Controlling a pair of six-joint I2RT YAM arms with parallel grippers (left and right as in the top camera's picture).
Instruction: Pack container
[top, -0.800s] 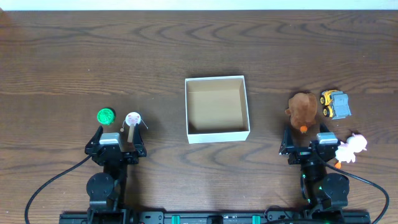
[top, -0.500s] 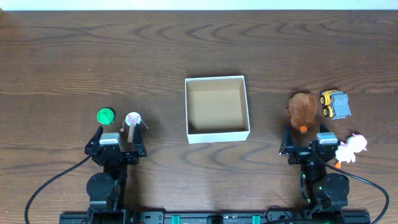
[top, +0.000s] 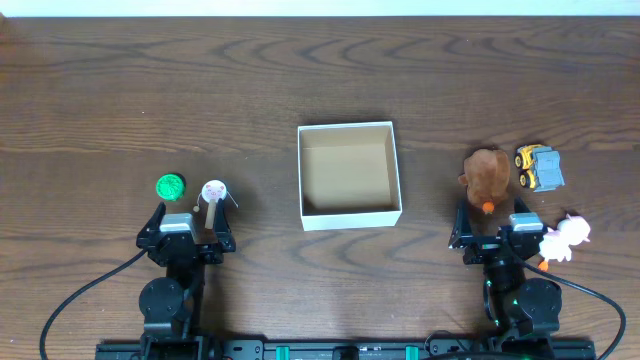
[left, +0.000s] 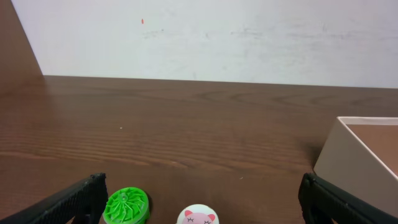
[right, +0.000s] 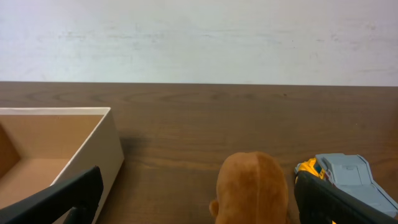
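Observation:
The container (top: 394, 165), a square white box with a tan inside, stands at the table's middle and holds nothing; it shows in the left wrist view (left: 354, 158) and the right wrist view (right: 93, 149). A green disc (top: 171, 186) (left: 127, 206) and a white round pig-face toy (top: 214, 191) (left: 198, 216) lie just ahead of my left gripper (top: 186, 218), which is open. A brown plush (top: 487, 177) (right: 254, 190) and a yellow-grey toy truck (top: 539, 167) (right: 345, 174) lie ahead of my open right gripper (top: 492, 220). A white plush (top: 564, 238) lies right of it.
The dark wooden table (top: 320, 80) ends at a white wall (left: 205, 37) at the back. Both arm bases stand at the front edge.

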